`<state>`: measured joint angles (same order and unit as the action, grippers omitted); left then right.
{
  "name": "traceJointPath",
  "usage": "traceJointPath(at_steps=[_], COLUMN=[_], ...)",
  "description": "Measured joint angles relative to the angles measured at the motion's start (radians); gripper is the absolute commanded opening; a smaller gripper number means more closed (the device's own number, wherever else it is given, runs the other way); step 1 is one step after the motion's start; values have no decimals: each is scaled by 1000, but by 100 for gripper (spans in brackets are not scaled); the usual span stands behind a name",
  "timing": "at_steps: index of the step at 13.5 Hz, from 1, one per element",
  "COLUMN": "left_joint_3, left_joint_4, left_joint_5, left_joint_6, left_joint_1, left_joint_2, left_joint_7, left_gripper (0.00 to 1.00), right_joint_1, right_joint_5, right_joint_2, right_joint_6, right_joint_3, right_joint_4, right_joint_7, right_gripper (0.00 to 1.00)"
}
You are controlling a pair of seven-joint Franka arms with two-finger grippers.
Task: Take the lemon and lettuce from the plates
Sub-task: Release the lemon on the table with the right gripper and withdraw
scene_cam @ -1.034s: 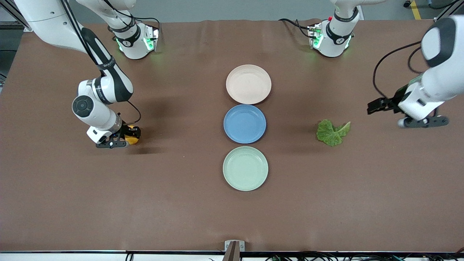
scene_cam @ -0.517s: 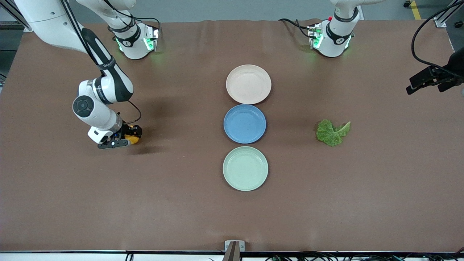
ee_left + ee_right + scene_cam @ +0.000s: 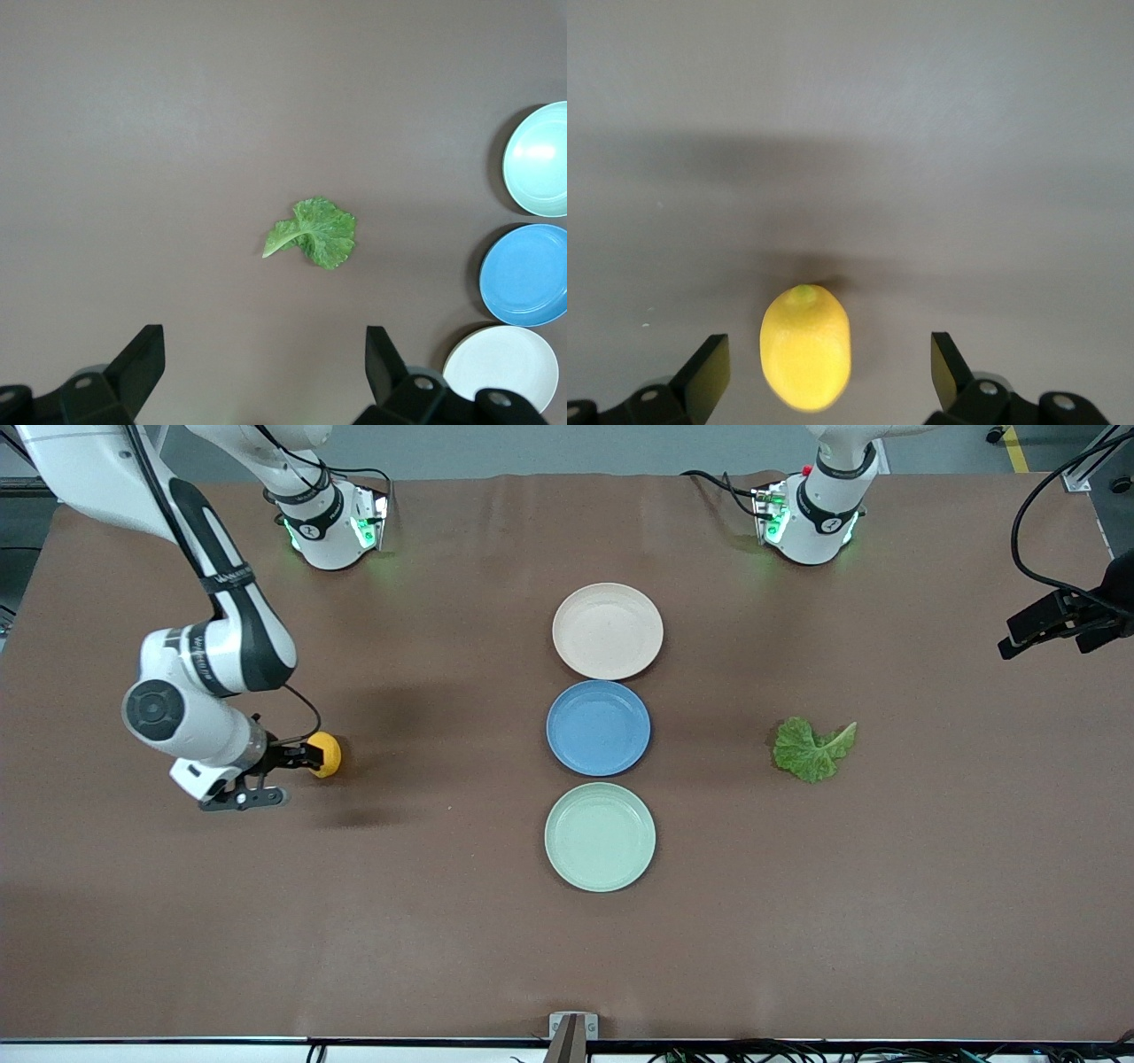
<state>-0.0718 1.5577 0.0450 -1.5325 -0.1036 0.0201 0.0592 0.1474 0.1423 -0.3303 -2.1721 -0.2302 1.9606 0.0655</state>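
1. The right gripper (image 3: 266,775) is up over the brown table (image 3: 443,921), toward the right arm's end. Its jaws are spread wide and hold nothing.
2. The lemon (image 3: 325,755) lies on the table, not on any plate. In the right wrist view the lemon (image 3: 805,347) sits below the jaws, between the two fingertips (image 3: 709,370) but closer to one of them. There is a gap on each side, so no finger touches it.
3. The left gripper (image 3: 264,367) is up high, over the table's edge at the left arm's end. Its jaws are spread wide too, with nothing in them.
4. The lettuce (image 3: 812,749) lies flat on the table, not on a plate. In the left wrist view the lettuce (image 3: 314,234) is far below the jaws and out in front of them, about level with the middle of the gap. The fingertips (image 3: 146,354) are well apart from the leaf.
5. Three plates sit in a row in the middle of the table, and all three are bare. The beige-pink plate (image 3: 608,631) is closest to the robots. The blue plate (image 3: 599,727) is in the middle. The mint green plate (image 3: 600,836) is nearest to the front camera.
6. The plates lie between the lemon and the lettuce. The lemon is toward the right arm's end and the lettuce is toward the left arm's end.
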Motion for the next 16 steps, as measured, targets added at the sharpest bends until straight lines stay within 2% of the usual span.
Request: traceJointPath(at_steps=[5, 9, 12, 16], left_joint_3=[1, 18, 87, 167], left_joint_4=[-8, -35, -41, -42], left_joint_5=[0, 0, 0, 0], left_joint_6=[0, 0, 0, 0], left_joint_1=[0, 8, 77, 154], left_joint_2=[-16, -35, -37, -37], left_joint_7=[0, 0, 0, 0], left_gripper=[100, 100, 100, 100], right_joint_1=[4, 28, 72, 85], right_joint_5=[-1, -1, -1, 0], right_joint_2=[14, 24, 26, 26], right_joint_6=[250, 472, 540, 557], right_joint_3=[3, 4, 4, 4], right_joint_4=[-206, -415, -493, -539], right_joint_7=[-8, -40, -136, -154], right_gripper=[100, 100, 100, 100])
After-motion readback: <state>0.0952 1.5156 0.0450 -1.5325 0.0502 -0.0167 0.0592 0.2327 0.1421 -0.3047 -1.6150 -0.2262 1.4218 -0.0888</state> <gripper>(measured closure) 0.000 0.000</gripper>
